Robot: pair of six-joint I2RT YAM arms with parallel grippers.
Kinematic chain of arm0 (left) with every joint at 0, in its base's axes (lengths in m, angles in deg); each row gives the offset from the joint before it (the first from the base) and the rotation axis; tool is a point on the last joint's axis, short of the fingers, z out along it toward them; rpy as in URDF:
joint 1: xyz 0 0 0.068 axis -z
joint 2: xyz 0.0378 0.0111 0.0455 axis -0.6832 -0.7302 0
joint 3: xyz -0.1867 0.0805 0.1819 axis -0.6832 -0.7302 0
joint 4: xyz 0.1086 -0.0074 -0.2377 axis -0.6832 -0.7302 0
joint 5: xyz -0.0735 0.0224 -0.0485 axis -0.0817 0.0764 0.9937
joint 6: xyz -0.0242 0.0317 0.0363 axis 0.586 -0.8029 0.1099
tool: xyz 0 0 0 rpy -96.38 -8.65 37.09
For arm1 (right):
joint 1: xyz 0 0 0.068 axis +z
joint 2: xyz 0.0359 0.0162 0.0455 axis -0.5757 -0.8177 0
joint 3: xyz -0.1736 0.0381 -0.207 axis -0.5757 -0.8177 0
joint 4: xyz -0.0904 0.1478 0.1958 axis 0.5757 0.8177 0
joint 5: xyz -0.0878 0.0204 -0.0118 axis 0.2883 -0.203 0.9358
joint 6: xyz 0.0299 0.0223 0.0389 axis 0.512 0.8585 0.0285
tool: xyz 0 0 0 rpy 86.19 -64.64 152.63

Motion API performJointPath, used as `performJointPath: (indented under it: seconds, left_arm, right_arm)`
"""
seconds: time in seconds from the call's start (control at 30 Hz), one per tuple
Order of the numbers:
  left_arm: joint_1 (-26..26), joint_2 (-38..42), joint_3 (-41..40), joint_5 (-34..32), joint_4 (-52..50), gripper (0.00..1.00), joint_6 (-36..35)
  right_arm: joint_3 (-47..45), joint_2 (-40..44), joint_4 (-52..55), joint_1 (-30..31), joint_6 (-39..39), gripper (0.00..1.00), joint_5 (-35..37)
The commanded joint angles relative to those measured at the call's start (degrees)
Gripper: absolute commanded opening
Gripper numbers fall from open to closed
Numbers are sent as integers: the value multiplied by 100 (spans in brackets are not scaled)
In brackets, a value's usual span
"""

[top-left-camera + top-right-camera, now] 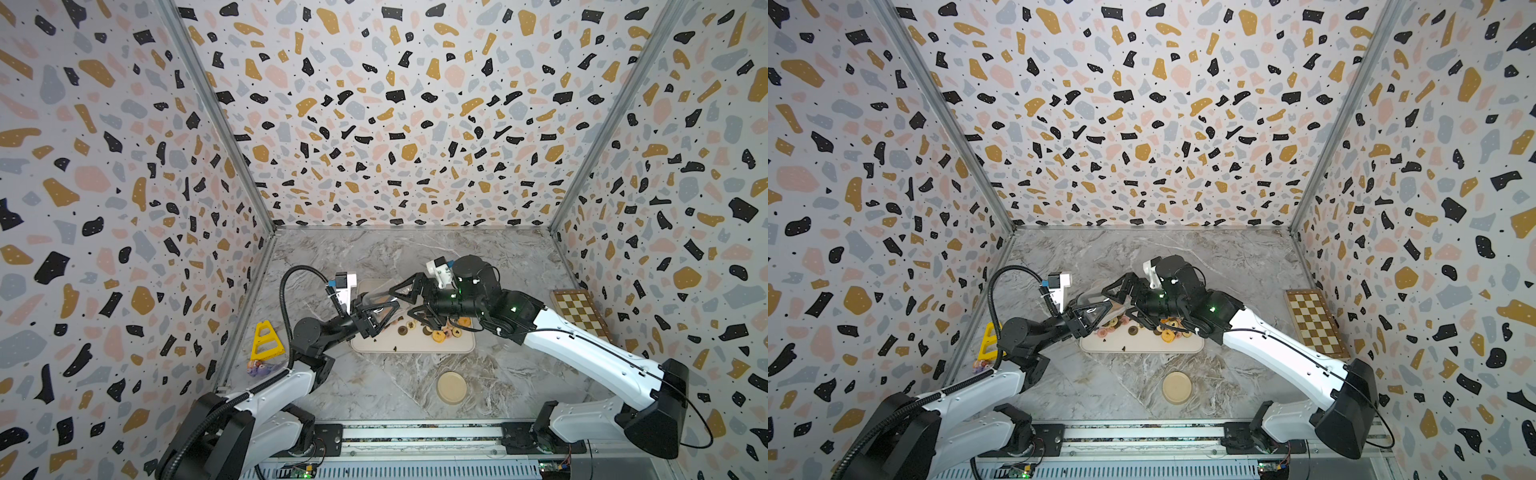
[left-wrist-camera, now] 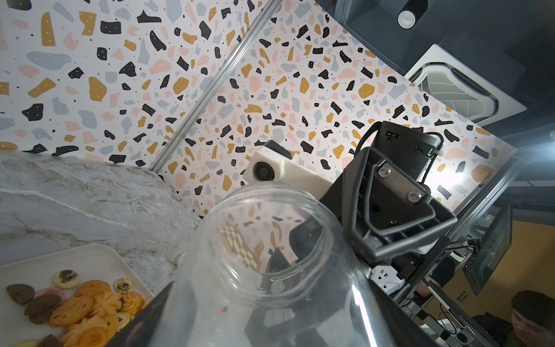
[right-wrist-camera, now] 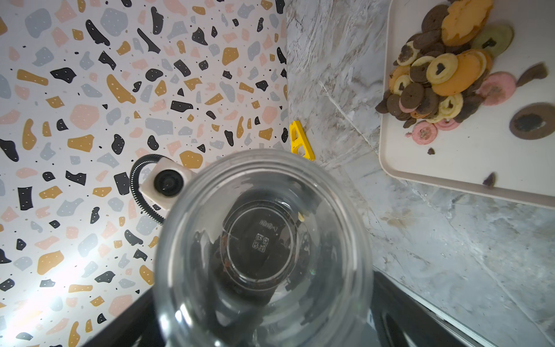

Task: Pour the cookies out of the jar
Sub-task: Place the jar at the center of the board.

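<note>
A clear jar (image 1: pixel 376 300) (image 1: pixel 1090 300) lies tipped on its side above the beige tray (image 1: pixel 415 347), held by my left arm. It looks empty (image 3: pixel 261 240), apart from crumbs. My left gripper (image 1: pixel 380 308) (image 2: pixel 270 315) is shut on the jar's body. My right gripper (image 1: pixel 403 301) (image 3: pixel 261 324) flanks the mouth end, its fingers wide open. The cookies (image 1: pixel 436 330) (image 3: pixel 444 75), orange, brown, cream and pink, lie heaped on the tray below the right gripper. In the left wrist view the cookies (image 2: pixel 84 309) sit at the tray's (image 2: pixel 45 261) near end.
A round beige lid (image 1: pixel 451 387) lies on the marble top in front of the tray. A chessboard (image 1: pixel 579 311) leans at the right wall. A yellow triangular piece (image 1: pixel 266 340) and a small purple thing (image 1: pixel 259 368) sit by the left wall.
</note>
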Motion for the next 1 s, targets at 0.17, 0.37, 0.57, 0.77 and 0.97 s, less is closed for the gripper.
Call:
performJointPath:
  seconds: [0.17, 0.37, 0.57, 0.77, 0.97]
  left_arm:
    - [85, 98, 184, -36, 704, 0, -181]
    - [112, 74, 204, -37, 699, 0, -181]
    - [129, 99, 202, -65, 703, 0, -182]
    - [166, 82, 228, -81, 702, 0, -195]
    - [190, 80, 254, -46, 706, 0, -155]
  right_arm:
    - [136, -42, -426, 106, 188, 97, 164]
    - [115, -122, -431, 124, 231, 96, 223]
    - [210, -269, -396, 206, 199, 93, 264]
    - [247, -404, -435, 242, 186, 93, 260]
    - [228, -395, -426, 297, 164, 89, 330]
